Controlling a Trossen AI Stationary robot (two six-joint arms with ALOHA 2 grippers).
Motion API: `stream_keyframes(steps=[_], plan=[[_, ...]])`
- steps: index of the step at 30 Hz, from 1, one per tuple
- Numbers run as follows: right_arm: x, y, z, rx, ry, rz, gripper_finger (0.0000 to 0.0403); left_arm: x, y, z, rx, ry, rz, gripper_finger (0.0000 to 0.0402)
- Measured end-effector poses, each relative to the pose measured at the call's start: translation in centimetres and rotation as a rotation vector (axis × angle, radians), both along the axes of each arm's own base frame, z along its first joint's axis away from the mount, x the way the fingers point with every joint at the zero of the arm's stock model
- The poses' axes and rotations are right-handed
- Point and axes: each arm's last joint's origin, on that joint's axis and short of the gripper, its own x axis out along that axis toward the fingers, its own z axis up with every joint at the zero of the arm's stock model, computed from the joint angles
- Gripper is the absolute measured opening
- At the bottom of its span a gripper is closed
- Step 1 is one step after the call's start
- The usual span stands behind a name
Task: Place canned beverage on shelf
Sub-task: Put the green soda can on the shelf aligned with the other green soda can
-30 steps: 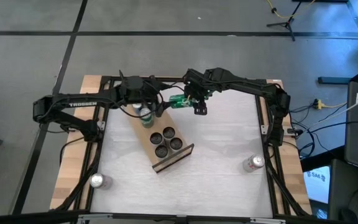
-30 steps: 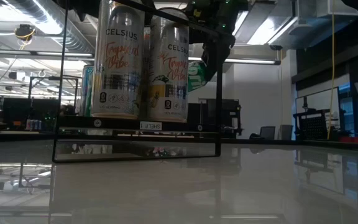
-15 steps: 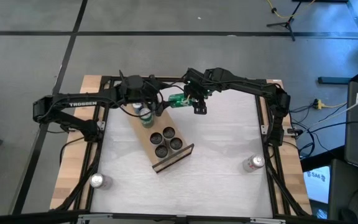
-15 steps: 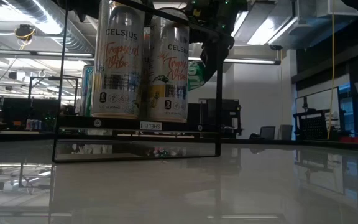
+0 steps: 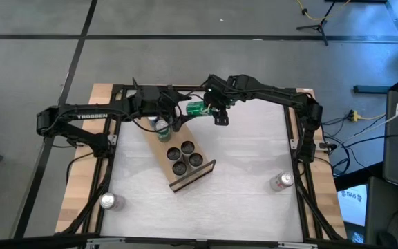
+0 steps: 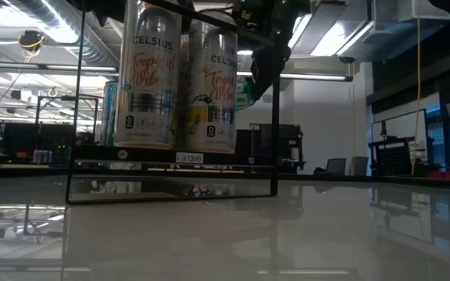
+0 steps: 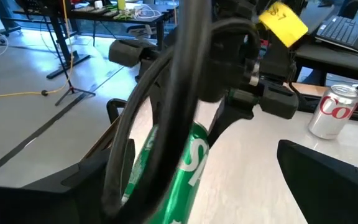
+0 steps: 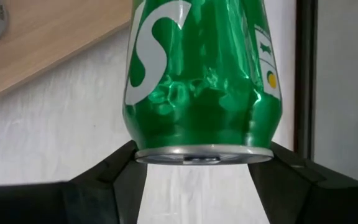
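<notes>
While its two dark fingers clamp a glossy green aluminium can (image 8: 201, 81) with white lettering, dented along its wall, the right gripper (image 5: 204, 108) holds it tipped on its side just off the far end of the shelf (image 5: 159, 149), a long light-wood board with dark edges lying diagonally on the white tabletop. Five cans stand on that board: four dark-topped ones (image 5: 186, 157) clustered toward its near end and one (image 5: 162, 128) at its far end. Over that far end, beside the green can, the left gripper (image 5: 170, 108) hangs with fingers spread wide and empty. Two silvery cans sit well apart from the shelf, one (image 5: 280, 182) toward the right near corner, one (image 5: 108, 201) toward the left.
</notes>
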Motion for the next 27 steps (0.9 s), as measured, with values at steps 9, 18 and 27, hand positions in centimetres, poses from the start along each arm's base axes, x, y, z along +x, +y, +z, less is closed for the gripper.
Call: stream_keyframes(steps=[9,18,27], plan=[[-0.1,0.1,3.5,-0.011,-0.082,0.008,0.0243,0.0,0.1,0.0,0.017,0.005,0.034,0.0383],[-0.5,0.3,4.0,0.021,-0.066,0.019,0.0243,0.0,0.1,0.0,0.042,0.012,0.01,0.0383],[-0.4,0.8,4.0,0.161,-0.101,0.081,0.0243,0.3,0.1,-0.4,0.051,0.031,-0.011,0.0383]])
